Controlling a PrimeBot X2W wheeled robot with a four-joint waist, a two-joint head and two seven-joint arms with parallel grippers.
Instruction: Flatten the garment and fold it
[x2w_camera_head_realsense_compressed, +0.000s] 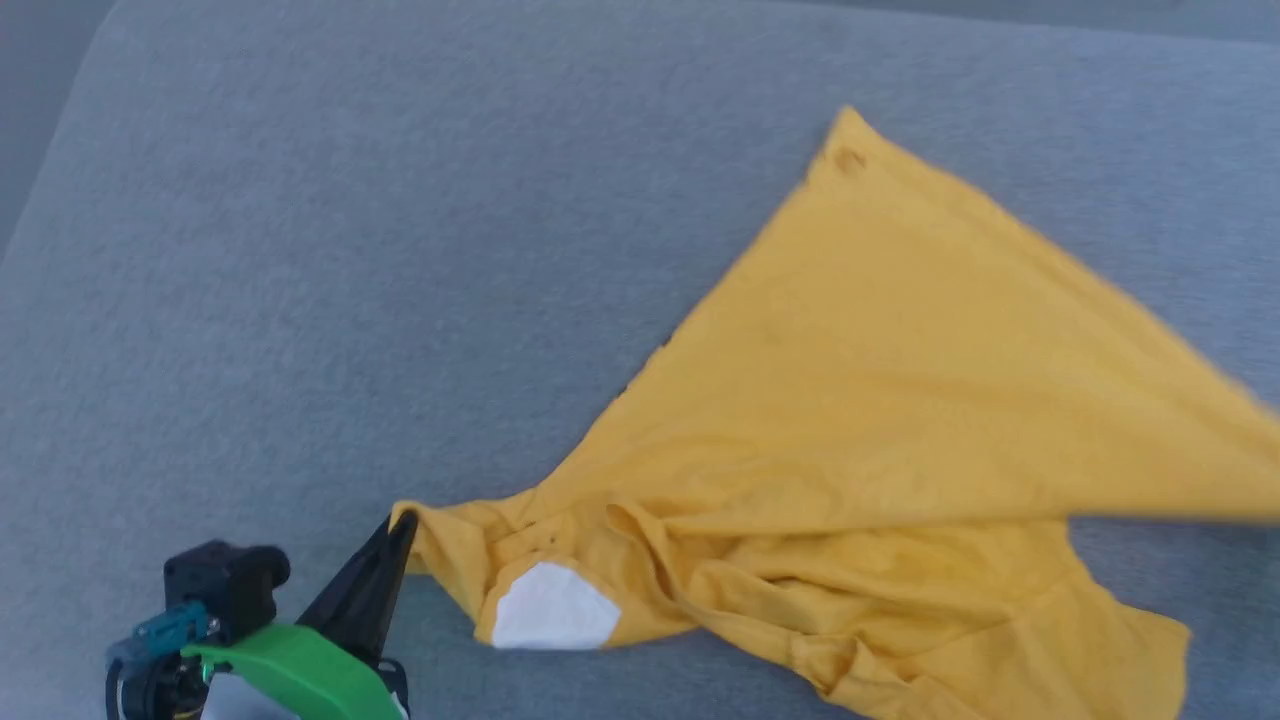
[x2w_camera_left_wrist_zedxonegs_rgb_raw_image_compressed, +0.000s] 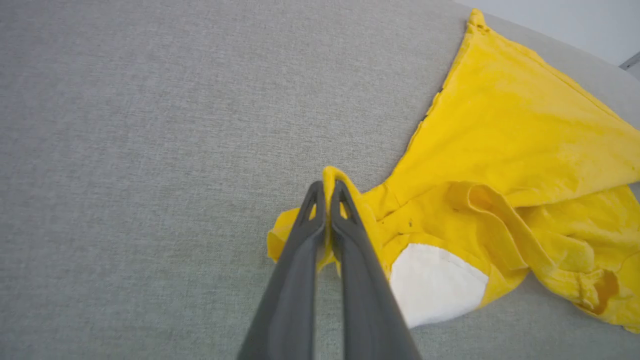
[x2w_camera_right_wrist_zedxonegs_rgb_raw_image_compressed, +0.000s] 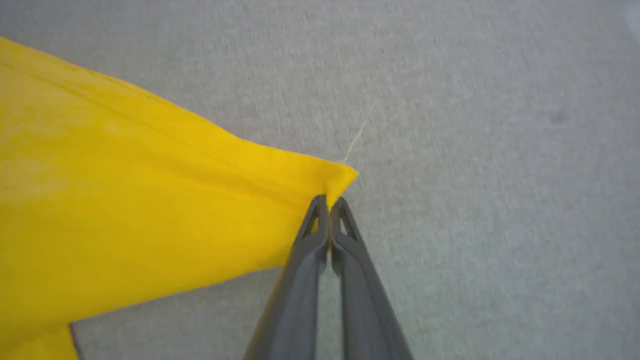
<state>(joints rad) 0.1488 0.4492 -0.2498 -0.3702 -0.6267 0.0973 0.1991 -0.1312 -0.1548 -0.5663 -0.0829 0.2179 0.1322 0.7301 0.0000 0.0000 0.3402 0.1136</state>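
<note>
Pinching near-left corner of garment: left claw clenched on it | right claw clenched on another corner | garment on grey fabric surface, long axis left-right, free corner pointing away from robot

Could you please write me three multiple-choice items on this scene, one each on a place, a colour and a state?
1. Where does the left gripper grip the garment?
A) its middle
B) a corner beside the patch
C) nowhere

2. What colour is the patch on it?
A) red
B) white
C) blue

3. How is the right gripper?
A) wide open
B) shut on nothing
C) shut on a garment corner

Answers:
1 B, yellow fabric sits pinched in it close to the patch.
2 B, it is plainly white against the yellow.
3 C, it is closed on a yellow tip.
</note>
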